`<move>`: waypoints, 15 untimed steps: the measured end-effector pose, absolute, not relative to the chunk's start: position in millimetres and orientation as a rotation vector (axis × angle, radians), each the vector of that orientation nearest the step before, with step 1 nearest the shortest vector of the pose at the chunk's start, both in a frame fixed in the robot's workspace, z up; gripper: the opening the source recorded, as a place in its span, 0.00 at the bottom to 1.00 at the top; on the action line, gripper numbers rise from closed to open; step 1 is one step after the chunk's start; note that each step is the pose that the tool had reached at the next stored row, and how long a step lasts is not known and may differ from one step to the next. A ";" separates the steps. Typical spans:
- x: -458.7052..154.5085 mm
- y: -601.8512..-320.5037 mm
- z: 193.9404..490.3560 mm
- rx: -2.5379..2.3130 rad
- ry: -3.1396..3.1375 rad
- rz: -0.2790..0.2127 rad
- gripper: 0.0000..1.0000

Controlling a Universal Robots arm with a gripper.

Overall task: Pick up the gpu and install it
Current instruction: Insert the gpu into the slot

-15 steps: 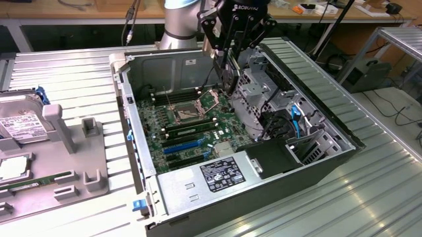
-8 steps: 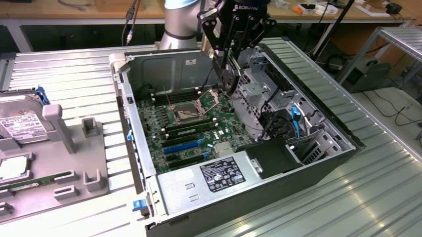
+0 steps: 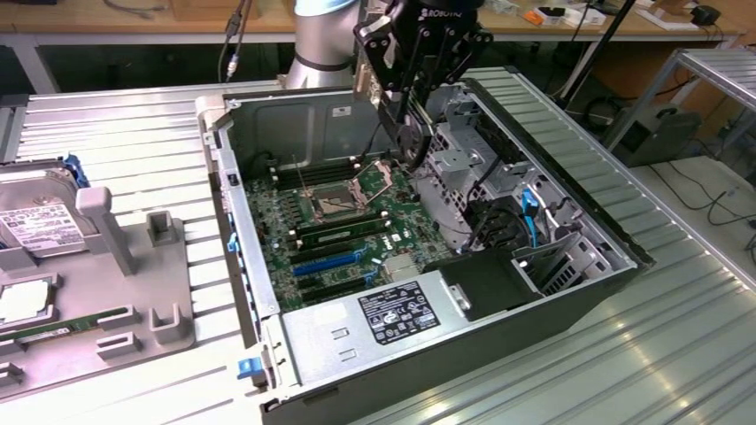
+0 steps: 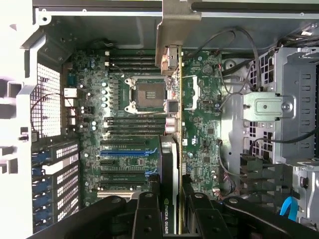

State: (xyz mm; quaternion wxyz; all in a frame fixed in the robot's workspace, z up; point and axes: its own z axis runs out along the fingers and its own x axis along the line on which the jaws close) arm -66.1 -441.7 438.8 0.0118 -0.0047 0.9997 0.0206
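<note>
While gripping the gpu (image 4: 168,159) edge-on w/ fingers (image 4: 148,206) clamped on its faces, above the mobo (image 3: 313,243) at 1 o'clock of the CPU socket (image 3: 343,190) in ext. view, could tilt or slip it, miss the blue PCIe slot (image 3: 325,263) at 7 o'clock & scrape components if misaligned.

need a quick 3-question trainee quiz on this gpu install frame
1. True or false: the claw grips the thin green-and-black expansion card over the open grey metal computer case.
2. The boxy silver hard drive lies: A) inside the case; B) on the grey rack at the exterior view's left; C) in the claw.
3. Is the card seated in the green motherboard?
Key: 1 true; 2 B; 3 no, held above it.
</note>
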 end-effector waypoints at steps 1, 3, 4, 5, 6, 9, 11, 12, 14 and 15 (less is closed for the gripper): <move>-66.1 -441.7 438.8 -0.031 3.117 0.065 0.27; -66.1 -441.7 438.8 -0.060 3.117 0.065 0.27; -66.1 -441.7 438.9 -0.069 3.117 0.065 0.27; -66.1 -441.7 438.8 -0.082 3.117 0.065 0.27; -66.1 -441.7 438.8 -0.095 3.117 0.065 0.27; -66.0 -441.7 438.8 -0.135 3.116 0.066 0.27; -66.0 -441.7 438.8 -0.159 3.115 0.066 0.27; -66.1 -441.7 438.8 -0.171 3.115 0.066 0.27; -66.1 -441.7 438.9 -0.201 3.113 0.066 0.27; -66.1 -441.7 438.8 -0.212 3.113 0.067 0.27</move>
